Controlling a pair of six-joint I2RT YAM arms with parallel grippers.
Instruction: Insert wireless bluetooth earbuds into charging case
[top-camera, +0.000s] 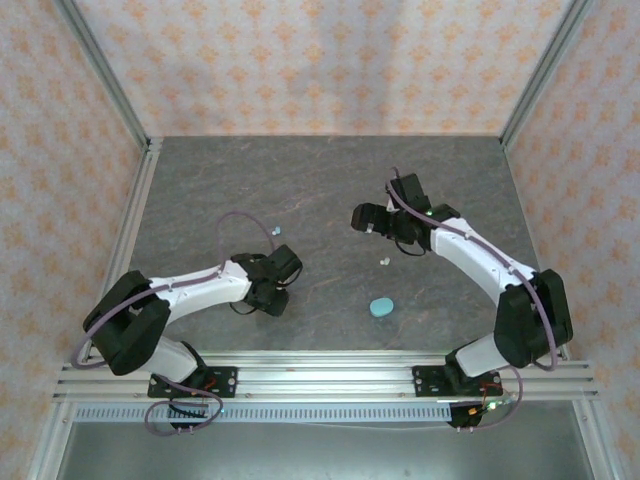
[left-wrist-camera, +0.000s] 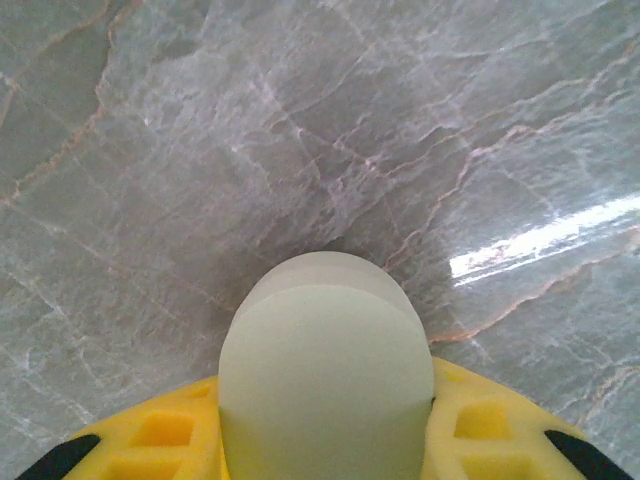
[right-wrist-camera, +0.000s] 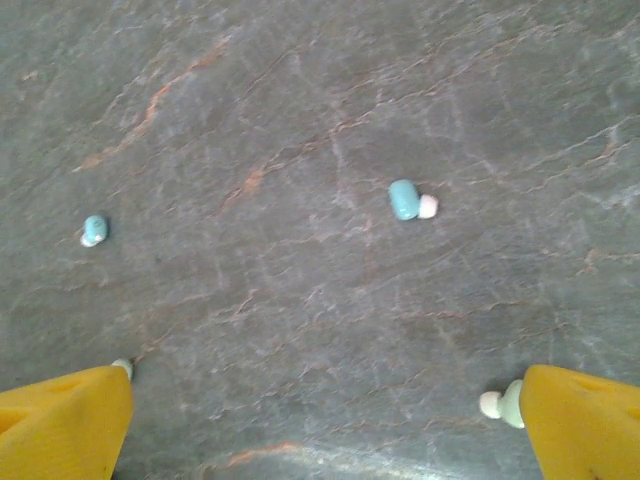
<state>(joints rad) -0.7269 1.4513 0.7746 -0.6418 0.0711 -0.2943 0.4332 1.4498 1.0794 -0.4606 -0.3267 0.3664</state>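
I'm holding the pale green charging case (left-wrist-camera: 325, 340) pinched in the left gripper (top-camera: 277, 287) at near left while lining the wide-spread right gripper (right-wrist-camera: 322, 400) over the earbuds (right-wrist-camera: 405, 198) scattered mid-way across the table (top-camera: 200, 180), aiming to centre one bud squarely before closing gently.

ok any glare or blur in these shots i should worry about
left wrist: a bright glare streak crosses the table at right, and the pale green case near the lens looks soft; right wrist: little glare, slightly soft, earbuds readable; top external: even light, no glare.
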